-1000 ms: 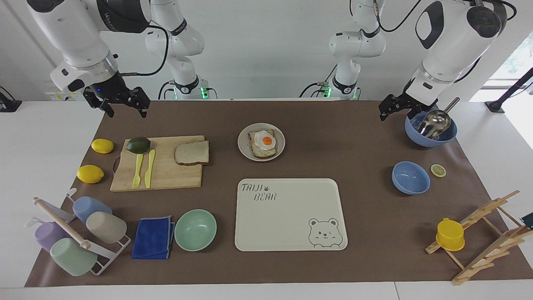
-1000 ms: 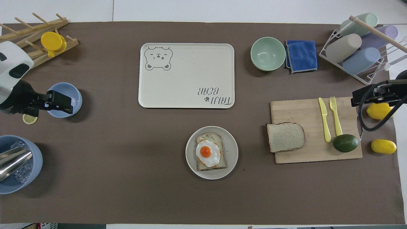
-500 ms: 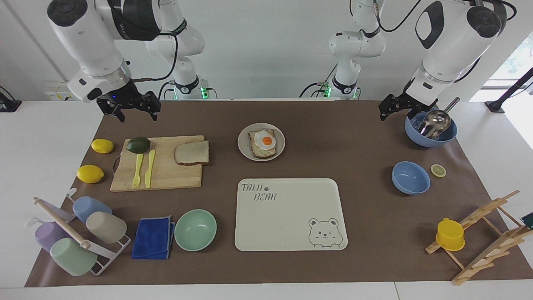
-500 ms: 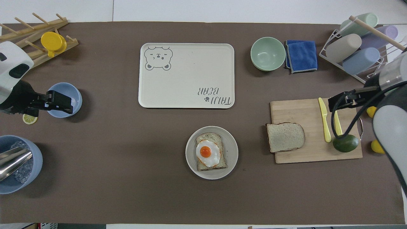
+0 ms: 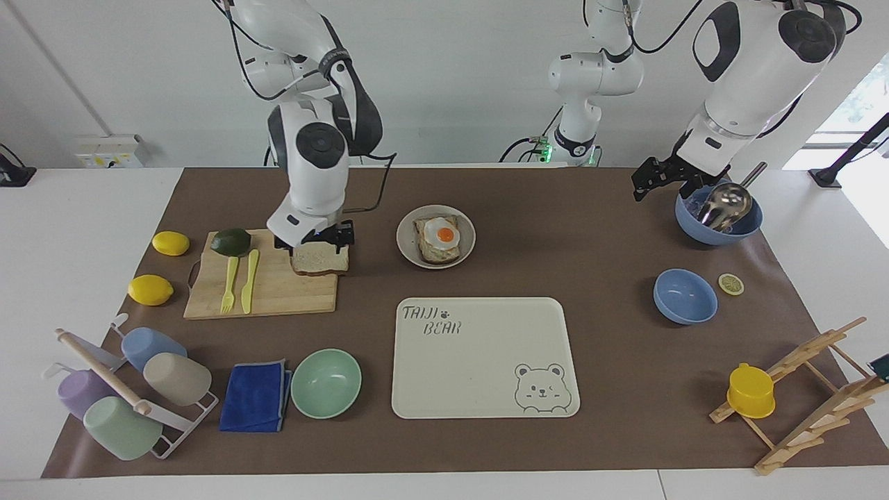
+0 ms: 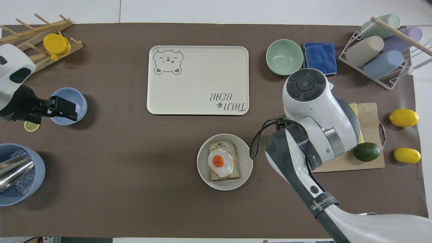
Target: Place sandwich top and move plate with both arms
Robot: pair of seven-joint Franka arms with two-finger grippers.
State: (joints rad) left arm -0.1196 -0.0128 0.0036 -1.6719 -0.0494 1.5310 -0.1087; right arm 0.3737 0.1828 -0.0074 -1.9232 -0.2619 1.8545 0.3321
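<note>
My right arm (image 5: 309, 149) comes down at the middle left of the facing view, its tool (image 5: 314, 242) low over the bread slice (image 5: 321, 261); its fingers are apart, but whether they touch the bread I cannot tell. My left arm (image 5: 753, 66) waits at the upper right, and I cannot tell how its tool (image 5: 660, 179) stands beside the blue bowl (image 5: 719, 223) with the ladle. The brown surface (image 5: 611, 361) carries the cream tray (image 5: 485, 358) at lower centre. The cutting board (image 5: 267, 292), left of centre, bears the bread on its corner. The plate (image 5: 435, 236) with egg toast (image 5: 439, 238) sits above the tray.
</note>
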